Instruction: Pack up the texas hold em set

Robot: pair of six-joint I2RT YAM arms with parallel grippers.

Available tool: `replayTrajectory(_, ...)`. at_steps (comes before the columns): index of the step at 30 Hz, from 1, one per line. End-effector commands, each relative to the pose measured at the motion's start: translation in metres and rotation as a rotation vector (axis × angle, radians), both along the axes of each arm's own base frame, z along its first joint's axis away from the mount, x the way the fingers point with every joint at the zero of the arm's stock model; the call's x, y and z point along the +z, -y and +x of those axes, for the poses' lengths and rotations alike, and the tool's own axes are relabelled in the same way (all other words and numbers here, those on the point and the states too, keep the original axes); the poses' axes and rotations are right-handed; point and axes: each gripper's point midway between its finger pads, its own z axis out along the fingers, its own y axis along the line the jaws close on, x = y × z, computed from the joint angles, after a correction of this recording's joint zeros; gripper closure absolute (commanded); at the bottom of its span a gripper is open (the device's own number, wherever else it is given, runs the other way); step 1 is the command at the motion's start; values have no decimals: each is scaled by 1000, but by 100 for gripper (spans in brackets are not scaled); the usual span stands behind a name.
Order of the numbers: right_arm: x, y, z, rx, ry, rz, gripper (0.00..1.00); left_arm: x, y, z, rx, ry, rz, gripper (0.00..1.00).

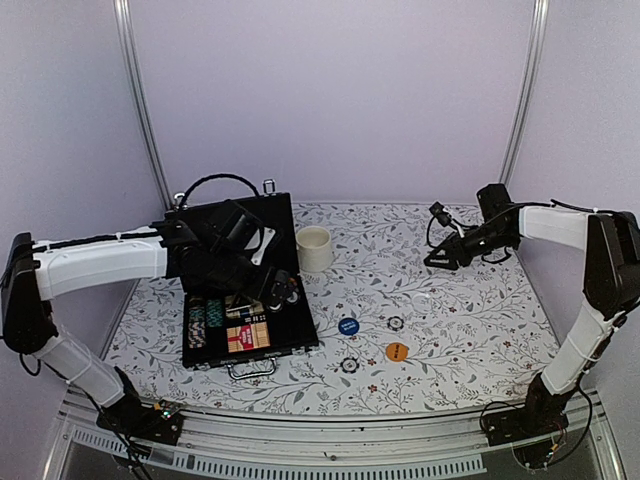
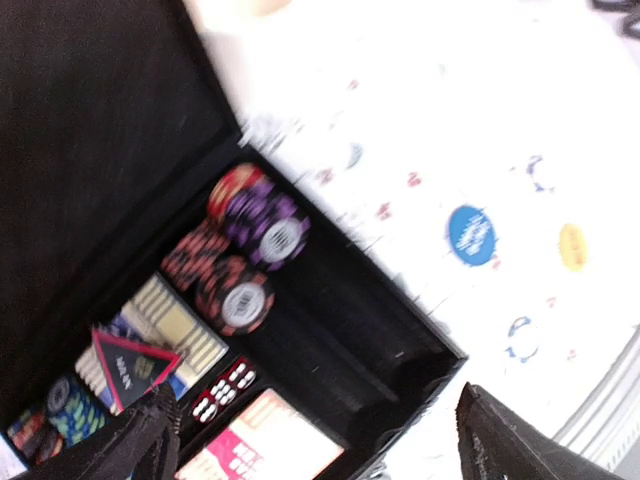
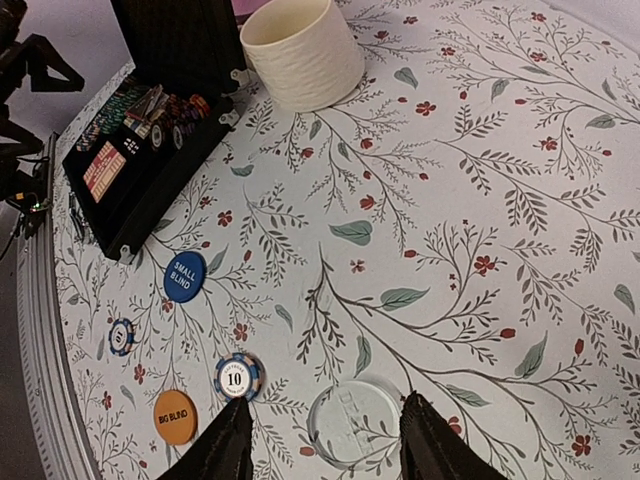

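From above, we see the black case (image 1: 300, 345) lying open on the left side of the table (image 1: 470, 320), its lid (image 1: 275, 212) propped up behind, and the left gripper (image 1: 278, 292) hanging over the tray. The cream mug (image 1: 314, 248) stands just beside the lid's right edge. To the right of the case lie a blue button (image 1: 348, 326) and an orange button (image 1: 397, 351). One striped poker chip (image 1: 396, 323) sits just behind the orange button and a second chip (image 1: 349, 365) just in front of the blue one. The right gripper (image 1: 440, 260) hovers well apart from them, over the right half of the table. In the left wrist view (a blurred one) the left gripper's fingers (image 2: 130, 445) stand wide apart with nothing between them, above the tray. It holds purple chips (image 2: 265, 225), red-and-black chips (image 2: 235, 295), dice (image 2: 222, 390) and a red card deck (image 2: 265, 445). In the right wrist view the right gripper (image 3: 328, 405) shows its fingers partly apart, with a clear round disc (image 3: 350, 430) on the table below them. They do not pinch it. Beyond them the striped poker chip (image 3: 238, 377) reads 10, the blue button (image 3: 185, 276) SMALL BLIND and the orange button (image 3: 172, 416) BIG BLIND, all outside the case.
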Motion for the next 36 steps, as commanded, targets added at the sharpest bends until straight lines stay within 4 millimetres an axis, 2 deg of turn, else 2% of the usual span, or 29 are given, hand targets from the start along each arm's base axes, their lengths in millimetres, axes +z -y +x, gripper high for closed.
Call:
replayTrajectory(1, 36, -1, 11, -5, 106, -17, 56, 51, 33, 10, -101, 201, -50, 3)
replayTrajectory(5, 69, 1, 18, -23, 188, -27, 55, 80, 46, 13, -158, 322, -26, 3)
replayTrajectory(7, 90, 2, 21, -29, 227, -38, 54, 113, 60, 8, -222, 436, -62, 3)
replayTrajectory(8, 102, 2, 22, -29, 249, -48, 54, 134, 61, 9, -219, 504, -75, 3)
replayTrajectory(10, 127, 3, 27, -33, 305, -67, 53, 163, 55, 19, -166, 621, -92, 3)
replayTrajectory(11, 139, 2, 28, -30, 336, -70, 50, 168, 50, 26, -124, 667, -86, 3)
replayTrajectory(12, 151, 2, 29, -29, 365, -64, 41, 163, 42, 34, -68, 685, -63, 3)
replayTrajectory(13, 160, 0, 31, -23, 392, -54, 25, 156, 39, 40, -34, 683, -44, 3)
replayTrajectory(14, 163, 0, 33, -27, 406, -44, 4, 146, 43, 43, -52, 675, -23, 3)
replayTrajectory(15, 161, -2, 36, -35, 401, -34, 1, 136, 50, 45, -98, 667, 2, 3)
replayTrajectory(20, 130, -13, 43, 25, 311, -20, 0, 81, 69, 60, -147, 596, 101, 3)
replayTrajectory(21, 126, -15, 44, 40, 301, -17, 3, 72, 72, 61, -157, 579, 103, 5)
replayTrajectory(23, 120, -19, 42, 77, 302, -10, 9, 60, 82, 54, -221, 537, 85, 11)
replayTrajectory(25, 110, -24, 42, 99, 303, -33, 13, 46, 87, 51, -280, 516, 82, 25)
replayTrajectory(27, 90, -29, 48, 93, 290, -102, 18, 39, 89, 54, -295, 475, 66, 37)
replayTrajectory(29, 64, -33, 49, 87, 258, -194, 23, 36, 96, 51, -334, 417, 29, 43)
replayTrajectory(33, 14, -30, 47, 72, 176, -359, 29, 41, 101, 40, -378, 410, -41, 39)
replayTrajectory(36, -11, -23, 44, 53, 119, -418, 29, 45, 97, 37, -373, 421, -45, 35)
